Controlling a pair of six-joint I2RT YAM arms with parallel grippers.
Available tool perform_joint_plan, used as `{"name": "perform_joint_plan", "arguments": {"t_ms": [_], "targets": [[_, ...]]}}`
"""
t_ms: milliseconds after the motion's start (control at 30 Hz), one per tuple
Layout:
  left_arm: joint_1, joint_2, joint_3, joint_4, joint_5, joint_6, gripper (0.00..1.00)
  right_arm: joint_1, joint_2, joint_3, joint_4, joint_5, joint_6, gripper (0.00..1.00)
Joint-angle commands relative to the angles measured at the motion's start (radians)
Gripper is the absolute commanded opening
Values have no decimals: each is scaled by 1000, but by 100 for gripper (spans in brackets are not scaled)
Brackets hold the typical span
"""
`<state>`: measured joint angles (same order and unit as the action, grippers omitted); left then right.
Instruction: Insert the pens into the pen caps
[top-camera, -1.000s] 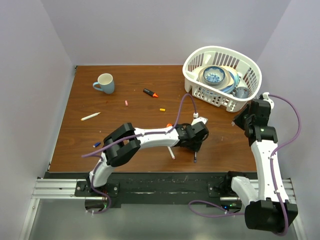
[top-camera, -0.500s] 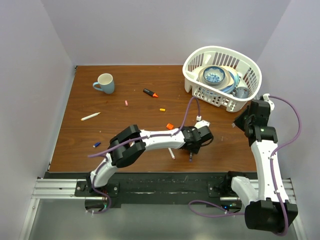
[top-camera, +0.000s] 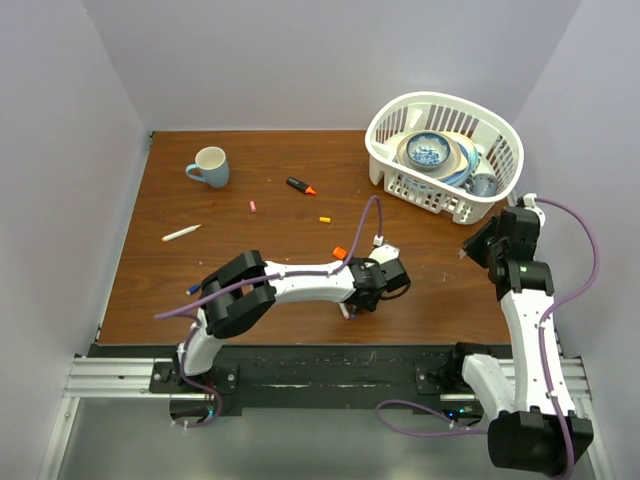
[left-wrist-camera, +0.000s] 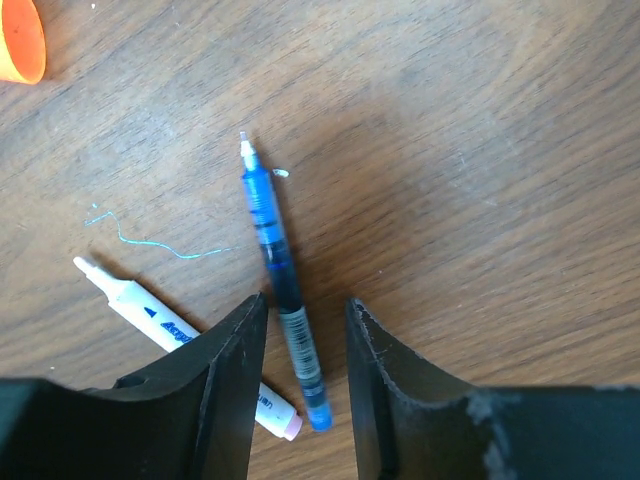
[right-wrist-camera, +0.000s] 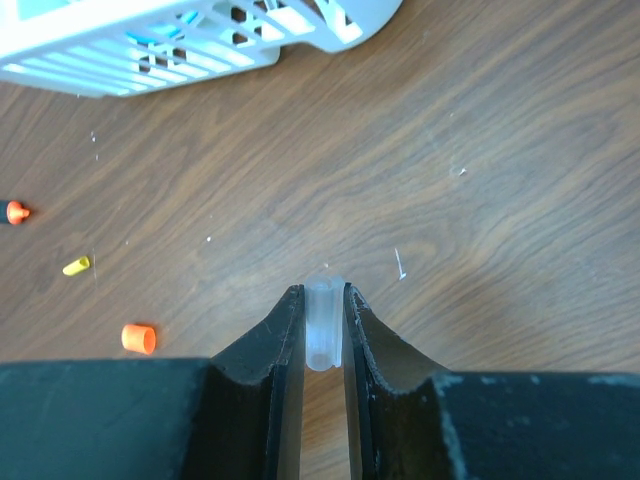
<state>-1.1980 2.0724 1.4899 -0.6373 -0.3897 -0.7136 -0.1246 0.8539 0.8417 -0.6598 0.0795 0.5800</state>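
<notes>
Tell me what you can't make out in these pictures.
Top view: the left gripper hides the blue pen.
Left wrist: the frame edge cuts off the orange cap; a finger hides the white pen's middle.
Right wrist: the right gripper's fingers hide the clear cap's sides.
</notes>
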Motion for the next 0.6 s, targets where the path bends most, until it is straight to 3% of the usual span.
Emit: {"name": "perform_joint_plan", "arguments": {"t_ms": [0, 100, 300, 467, 567], "targets": [[2, 37, -69, -26, 52, -21, 42, 2, -19, -12, 35, -52, 7, 0], [2, 34, -109, -4, 63, -43, 37, 2, -15, -7, 29, -64, 7, 0], [2, -15, -198, 99, 126, -83, 1, 2, -39, -49, 52, -201, 35, 0], [0, -183, -265, 152, 72, -86, 0, 6, -36, -87, 106, -293, 27, 0], [5, -363, -417, 402, 104, -86, 0, 31, -70, -154, 183, -392, 63, 0]]}}
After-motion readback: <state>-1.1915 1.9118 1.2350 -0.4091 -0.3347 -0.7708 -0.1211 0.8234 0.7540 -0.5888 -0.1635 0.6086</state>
